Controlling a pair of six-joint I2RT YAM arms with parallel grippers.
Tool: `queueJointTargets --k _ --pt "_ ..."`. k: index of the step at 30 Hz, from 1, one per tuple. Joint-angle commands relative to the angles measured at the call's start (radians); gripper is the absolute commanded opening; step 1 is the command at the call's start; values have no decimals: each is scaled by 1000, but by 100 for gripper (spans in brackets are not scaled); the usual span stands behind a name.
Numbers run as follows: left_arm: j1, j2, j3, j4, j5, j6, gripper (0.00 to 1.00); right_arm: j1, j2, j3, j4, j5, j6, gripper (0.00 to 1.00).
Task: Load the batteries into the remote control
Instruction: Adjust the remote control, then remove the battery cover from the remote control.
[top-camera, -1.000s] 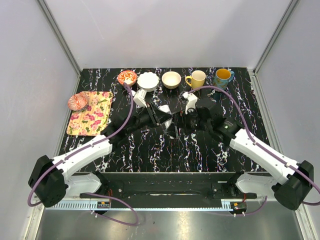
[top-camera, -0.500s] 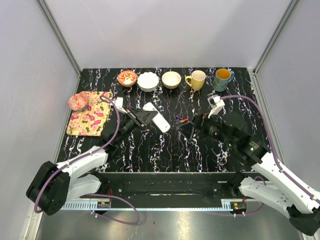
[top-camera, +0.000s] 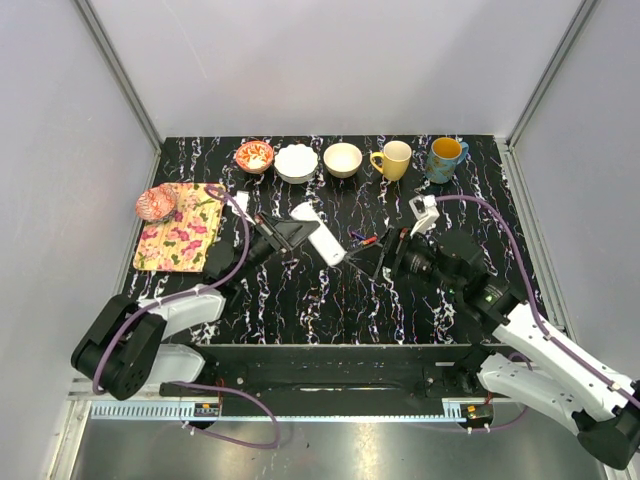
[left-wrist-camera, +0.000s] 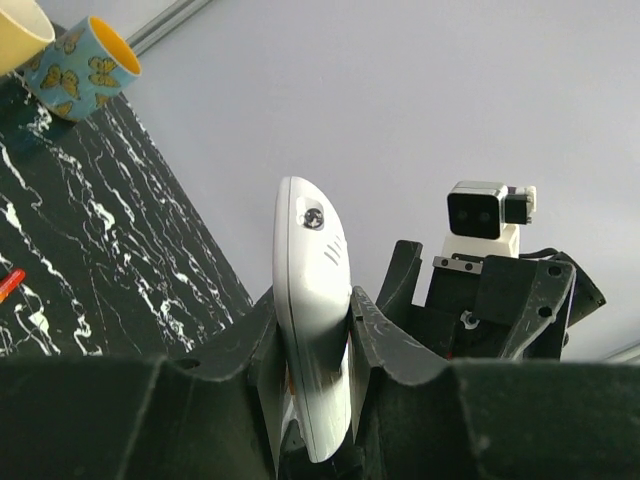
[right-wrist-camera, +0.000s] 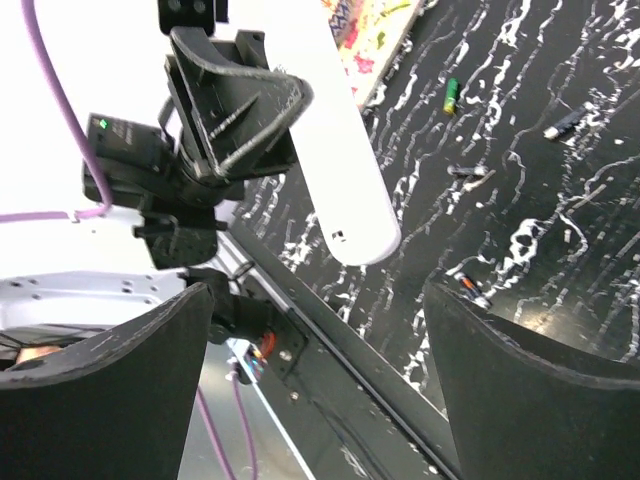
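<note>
Left pincer (top-camera: 296, 232): clenched on remote control (top-camera: 322, 240).
Right pincer (top-camera: 390, 252): released, empty.
Next: we hold the remote control steady and take the battery (top-camera: 369, 240) just right of it squarely.

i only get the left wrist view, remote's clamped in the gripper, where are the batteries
observer: the batteries lie loose on the table, between the two arms' grippers.
operator: is the right gripper holding one
observer: no, the right gripper is open with nothing between its fingers.
operator: which way does the remote stick out
observer: the remote control juts from the left gripper toward the right arm, its free end close to the batteries.
</note>
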Motion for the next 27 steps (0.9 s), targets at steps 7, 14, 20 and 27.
queueJointTargets --k 7,14,20,27 --pt "-147 -250 8 -250 -344 374 0 0 86 -87 325 9 232 88" --pt "-180 -284 -35 -314 -512 465 0 0 156 -160 525 -37 333 86" --pt "-190 -267 -58 -313 -581 490 0 0 210 -187 606 -53 367 82" --pt "-213 -229 -82 -238 -613 474 0 -1 300 -215 687 -79 392 74"
